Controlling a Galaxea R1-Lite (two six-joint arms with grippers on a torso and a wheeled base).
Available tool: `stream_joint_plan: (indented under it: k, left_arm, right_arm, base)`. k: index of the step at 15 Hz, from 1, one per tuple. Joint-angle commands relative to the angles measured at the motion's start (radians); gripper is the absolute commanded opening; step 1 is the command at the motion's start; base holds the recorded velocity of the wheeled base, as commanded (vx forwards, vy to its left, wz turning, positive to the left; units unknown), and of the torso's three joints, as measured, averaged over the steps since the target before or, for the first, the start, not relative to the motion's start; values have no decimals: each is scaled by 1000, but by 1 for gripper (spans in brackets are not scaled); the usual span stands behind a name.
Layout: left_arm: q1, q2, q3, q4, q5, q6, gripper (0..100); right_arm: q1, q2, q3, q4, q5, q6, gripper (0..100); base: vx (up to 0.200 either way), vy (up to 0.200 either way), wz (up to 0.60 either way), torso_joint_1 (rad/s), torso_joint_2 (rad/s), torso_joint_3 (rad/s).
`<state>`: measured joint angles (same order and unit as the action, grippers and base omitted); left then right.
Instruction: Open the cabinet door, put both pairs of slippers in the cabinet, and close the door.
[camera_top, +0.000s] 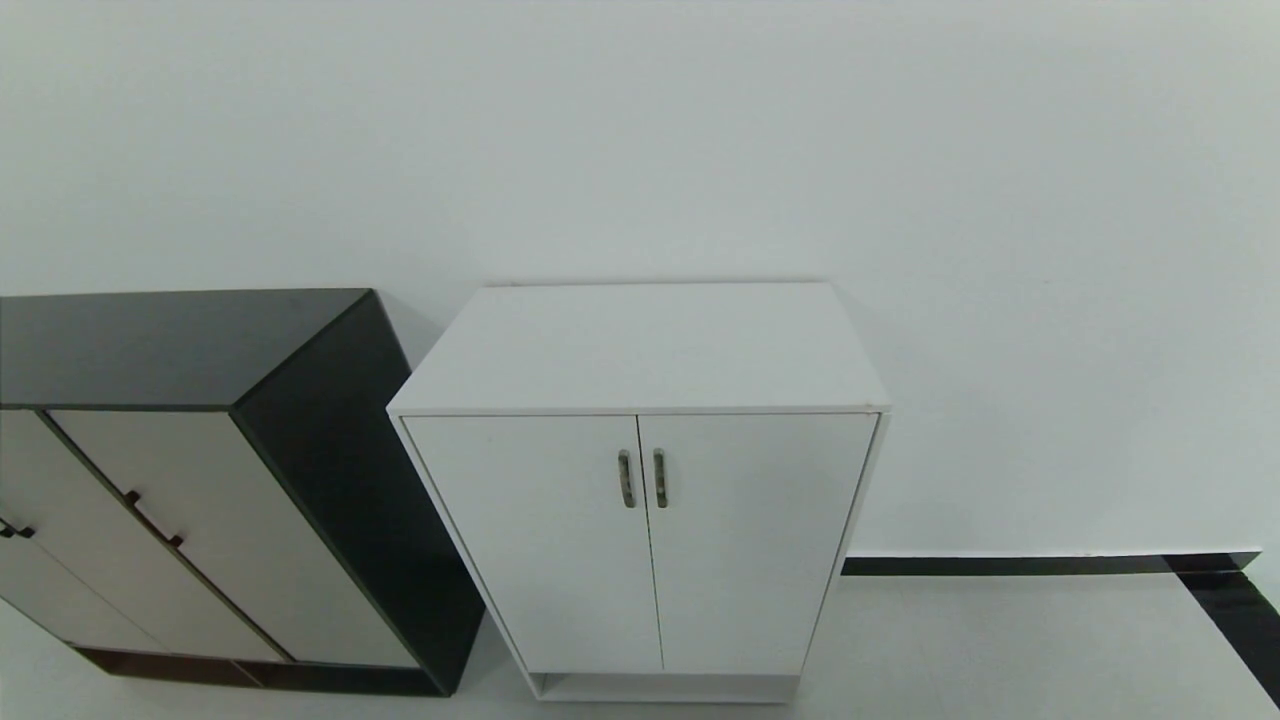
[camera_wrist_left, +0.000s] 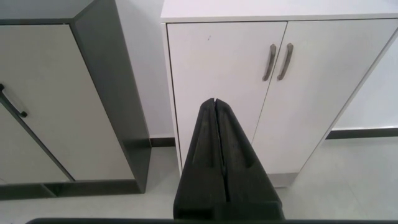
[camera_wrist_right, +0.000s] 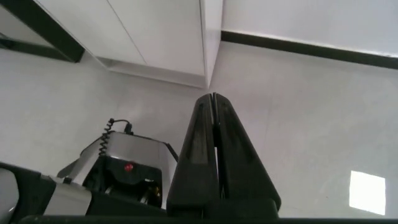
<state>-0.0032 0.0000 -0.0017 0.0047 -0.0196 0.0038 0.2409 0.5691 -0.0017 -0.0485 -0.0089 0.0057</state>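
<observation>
While both tools are pinched tight with nothing between their fingers, the left gripper (camera_wrist_left: 214, 102) points toward the left door of the white cabinet (camera_top: 640, 350), and the right gripper (camera_wrist_right: 214, 97) hangs over the pale floor (camera_wrist_right: 311, 112) near that cabinet's lower right corner. Farther off, the cabinet stands with both doors shut, its two metal handles (camera_top: 643, 478) side by side at the centre seam. A dark cabinet (camera_top: 330, 470) with pale doors stands just left of it. A black strip (camera_top: 1000, 565) runs along the wall's foot on the right.
</observation>
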Motion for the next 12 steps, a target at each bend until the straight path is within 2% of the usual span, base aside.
stream_joint_plan:
  k: [1,2,4,8,12]
  left_arm:
    - [0,2,0,0,0,-1,0]
    - [0,2,0,0,0,1,0]
    - [0,2,0,0,0,-1,0]
    - [0,2,0,0,0,-1,0]
    - [0,2,0,0,0,-1,0]
  right_arm:
    - [11,35,2,18,-2,5,0]
    - [29,41,-3,70,1,-1,0]
    - [38,1,2,47,1,-4,0]
    - [-103,-164,2,47,-3,-1,0]
    - [-207,-347,2,47,-3,-1,0]
  base:
    - [0,0,0,0,0,0]
    - [0,0,0,0,0,0]
    - [0,0,0,0,0,0]
    - [0,0,0,0,0,0]
    - [0,0,0,0,0,0]
